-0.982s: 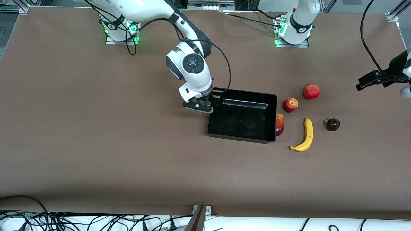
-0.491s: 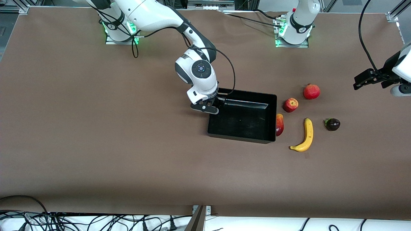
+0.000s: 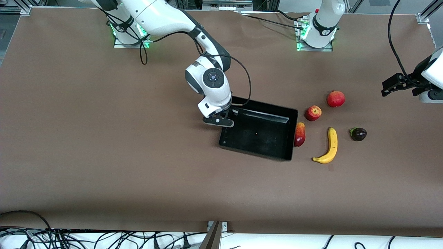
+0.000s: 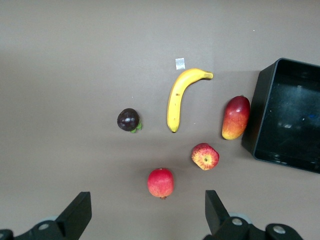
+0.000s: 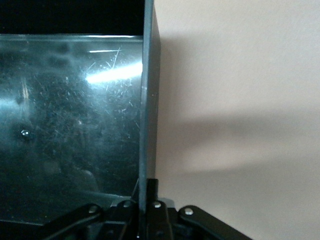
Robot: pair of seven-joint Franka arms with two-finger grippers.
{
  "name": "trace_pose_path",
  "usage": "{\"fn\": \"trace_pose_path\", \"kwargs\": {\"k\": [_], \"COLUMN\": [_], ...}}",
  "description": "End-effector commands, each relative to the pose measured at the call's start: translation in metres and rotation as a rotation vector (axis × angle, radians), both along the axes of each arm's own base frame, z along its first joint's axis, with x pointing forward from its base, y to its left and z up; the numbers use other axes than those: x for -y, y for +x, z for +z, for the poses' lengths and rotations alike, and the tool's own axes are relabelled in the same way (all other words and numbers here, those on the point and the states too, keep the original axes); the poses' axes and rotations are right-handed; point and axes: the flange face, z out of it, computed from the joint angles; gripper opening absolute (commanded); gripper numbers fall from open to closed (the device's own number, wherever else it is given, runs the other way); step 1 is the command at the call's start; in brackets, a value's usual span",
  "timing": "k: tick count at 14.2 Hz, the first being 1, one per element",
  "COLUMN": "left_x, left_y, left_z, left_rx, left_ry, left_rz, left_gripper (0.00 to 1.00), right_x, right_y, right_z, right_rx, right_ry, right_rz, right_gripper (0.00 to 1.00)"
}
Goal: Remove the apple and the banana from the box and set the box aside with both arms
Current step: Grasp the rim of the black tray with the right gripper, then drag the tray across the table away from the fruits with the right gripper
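Front view: right end effector [image 3: 224, 123] clamped on the wall of the black tray [image 3: 287, 138] at its end toward the right arm's side of the counter [image 3: 104, 155], 1 finger on each face of that wall, tray skewed on the brown surface. Confirmed up close from the right wrist: thin tray wall [image 5: 148, 100] pinched between shut fingers [image 5: 158, 210]. Mango [image 3: 299, 134] touching the tray's other end; apple [image 3: 313, 113] and pomegranate [image 3: 335, 99] farther from the camera, banana [image 3: 328, 146] and dark purple fruit [image 3: 358, 134] toward the left arm's end. Left end effector [image 3: 392, 85] hovering wide open and empty over bare counter past the fruits, fingers [image 4: 77, 215] spread, all 5 fruits well apart from it.
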Motion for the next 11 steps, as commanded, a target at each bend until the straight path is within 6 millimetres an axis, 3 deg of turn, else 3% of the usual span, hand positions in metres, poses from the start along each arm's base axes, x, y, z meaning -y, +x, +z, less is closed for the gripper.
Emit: {"fn": "trace_pose_path", "kwargs": {"k": [1, 3, 8, 11], "left_x": [0.000, 0.000, 0.002, 0.002], "left_y": [0.002, 0.003, 0.004, 0.004], "left_z": [0.006, 0.009, 0.011, 0.012], "left_rx": [-0.010, -0.005, -0.002, -0.001], "left_ry": [0.018, 0.039, 0.042, 0.065], "left_rz": [-0.024, -0.030, -0.035, -0.041], "left_gripper": [1.00, 1.00, 1.00, 1.00], "right_x": [0.036, 0.074, 0.163, 0.242], "right_y": [0.027, 0.053, 0.094, 0.119], "right_z": [0.046, 0.084, 0.131, 0.126], "right_rx": [-0.024, -0.034, -0.076, -0.133], "right_ry": [-0.034, -0.034, -0.039, -0.067], "right_rz": [0.040, 0.081, 0.175, 0.239], "right_gripper": [0.00, 0.00, 0.00, 0.00]}}
